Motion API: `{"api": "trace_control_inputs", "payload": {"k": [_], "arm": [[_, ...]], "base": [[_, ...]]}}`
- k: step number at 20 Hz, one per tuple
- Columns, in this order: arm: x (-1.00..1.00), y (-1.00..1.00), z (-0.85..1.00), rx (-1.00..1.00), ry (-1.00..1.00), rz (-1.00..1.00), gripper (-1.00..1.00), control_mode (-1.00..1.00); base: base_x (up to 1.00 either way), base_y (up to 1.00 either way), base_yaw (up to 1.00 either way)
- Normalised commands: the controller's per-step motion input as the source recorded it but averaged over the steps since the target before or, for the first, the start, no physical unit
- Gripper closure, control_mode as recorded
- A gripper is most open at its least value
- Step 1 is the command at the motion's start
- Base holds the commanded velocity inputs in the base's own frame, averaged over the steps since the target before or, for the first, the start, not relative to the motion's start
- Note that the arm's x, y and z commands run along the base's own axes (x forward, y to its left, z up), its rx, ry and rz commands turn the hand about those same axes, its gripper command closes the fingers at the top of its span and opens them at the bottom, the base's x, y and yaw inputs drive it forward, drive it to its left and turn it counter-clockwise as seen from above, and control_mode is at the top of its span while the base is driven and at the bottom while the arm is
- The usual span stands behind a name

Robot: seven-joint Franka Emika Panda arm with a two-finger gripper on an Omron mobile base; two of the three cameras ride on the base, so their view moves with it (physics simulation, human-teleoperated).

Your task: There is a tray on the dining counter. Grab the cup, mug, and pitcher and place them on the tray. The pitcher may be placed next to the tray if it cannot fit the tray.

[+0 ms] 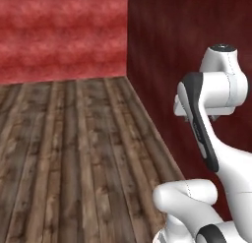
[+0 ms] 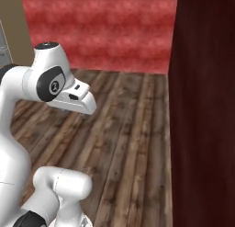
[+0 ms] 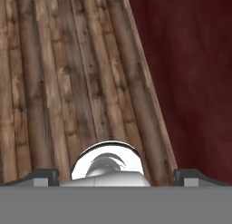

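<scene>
Nowhere among the floor, walls and arm could the tray, cup, mug or pitcher be made out, so their places could not be told; the base faced a room corner rather than any counter; the gripper (image 3: 116, 177) stood with its fingers (image 3: 44, 175) spread to the full, holding nothing, aimed down at the plank floor (image 1: 74, 153) beside the dark maroon wall (image 2: 204, 106); the arm (image 1: 211, 119) was folded up close over its base, presumably tucked for driving; judged so, the task had hardly begun, with no vessel yet carried.
</scene>
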Motion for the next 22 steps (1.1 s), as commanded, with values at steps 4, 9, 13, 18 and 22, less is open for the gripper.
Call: {"api": "trace_control_inputs", "payload": {"k": [4,9,13,18,22], "arm": [[0.0,0.0,0.0,0.0,0.0,0.0,-1.0,1.0],[0.0,0.0,0.0,0.0,0.0,0.0,-1.0,1.0],[0.0,0.0,0.0,0.0,0.0,0.0,-1.0,1.0],[0.0,0.0,0.0,0.0,0.0,0.0,-1.0,1.0],[0.0,0.0,0.0,0.0,0.0,0.0,-1.0,1.0]], "base": [[1.0,0.6,0.06],[1.0,0.8,0.1],[1.0,0.78,0.25],[1.0,0.6,0.49],[1.0,0.17,0.71]]}}
